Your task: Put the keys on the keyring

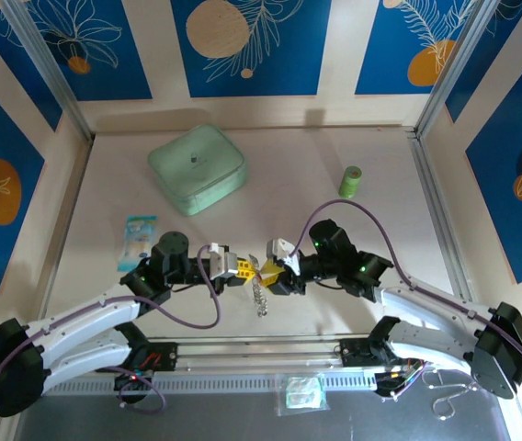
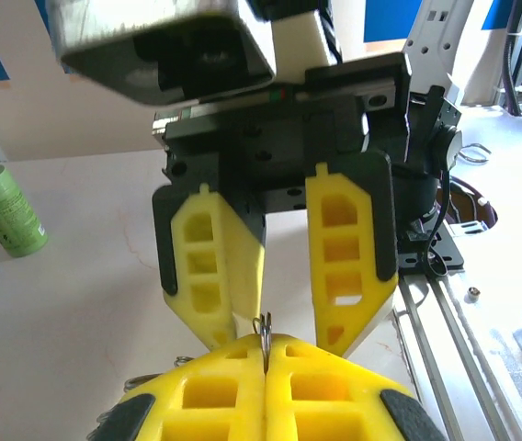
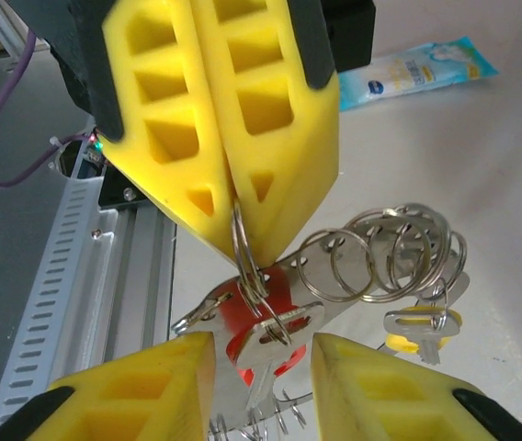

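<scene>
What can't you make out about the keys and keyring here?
Right wrist: whether the red key is threaded yet; overlapping rings of the keyring hide it.
Left wrist: keyring mostly buried between the left gripper fingers.
Top external: red key too small to spot near the right gripper.

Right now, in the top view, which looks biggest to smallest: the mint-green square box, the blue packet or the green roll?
Largest: mint-green square box
Next: flat blue-and-white packet
Smallest: green cylindrical roll
</scene>
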`<state>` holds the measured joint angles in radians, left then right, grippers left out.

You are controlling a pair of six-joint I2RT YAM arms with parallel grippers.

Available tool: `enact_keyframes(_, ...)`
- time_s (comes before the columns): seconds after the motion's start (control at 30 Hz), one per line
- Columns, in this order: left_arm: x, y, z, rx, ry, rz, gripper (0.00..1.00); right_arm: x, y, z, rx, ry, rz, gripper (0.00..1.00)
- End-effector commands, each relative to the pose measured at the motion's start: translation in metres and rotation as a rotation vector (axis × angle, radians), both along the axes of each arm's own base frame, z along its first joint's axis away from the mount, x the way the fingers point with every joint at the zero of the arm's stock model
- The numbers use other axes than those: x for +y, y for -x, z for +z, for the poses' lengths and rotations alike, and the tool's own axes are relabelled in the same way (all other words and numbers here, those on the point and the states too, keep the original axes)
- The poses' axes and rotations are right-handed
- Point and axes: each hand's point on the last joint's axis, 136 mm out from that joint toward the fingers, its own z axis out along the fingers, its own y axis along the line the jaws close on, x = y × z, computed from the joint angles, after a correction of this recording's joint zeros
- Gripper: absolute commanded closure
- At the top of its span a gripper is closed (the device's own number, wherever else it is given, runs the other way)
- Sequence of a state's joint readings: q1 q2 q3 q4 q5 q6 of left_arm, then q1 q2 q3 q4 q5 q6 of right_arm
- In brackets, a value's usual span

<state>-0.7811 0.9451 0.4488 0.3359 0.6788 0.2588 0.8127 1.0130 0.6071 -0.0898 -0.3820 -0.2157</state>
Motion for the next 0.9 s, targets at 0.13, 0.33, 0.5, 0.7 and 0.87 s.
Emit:
enact_keyframes(0.13,0.001,0.0,0.012,-0.032,0.048,0.0,1.0,0.003,-0.001,-0.007,-0.001,0.031,0.004,0.81)
enact_keyframes(0.33,0.0,0.003,0.016,-0.041,0.071,-0.021,1.0,0.007,0.0,-0.014,0.002,0.059,0.02,0.9)
enact_keyframes(0.5,0.0,0.005,0.021,-0.073,0.087,-0.033,1.0,0.014,0.002,-0.031,0.012,0.128,0.04,0.91)
enact_keyframes(0.7,0.002,0.006,0.016,-0.078,0.064,-0.035,1.0,0.008,-0.001,-0.017,-0.044,0.086,0.005,0.77)
enact_keyframes(0.87,0.002,0.007,0.013,-0.076,0.055,-0.036,1.0,-0.003,-0.002,0.0,-0.084,0.029,-0.025,0.71)
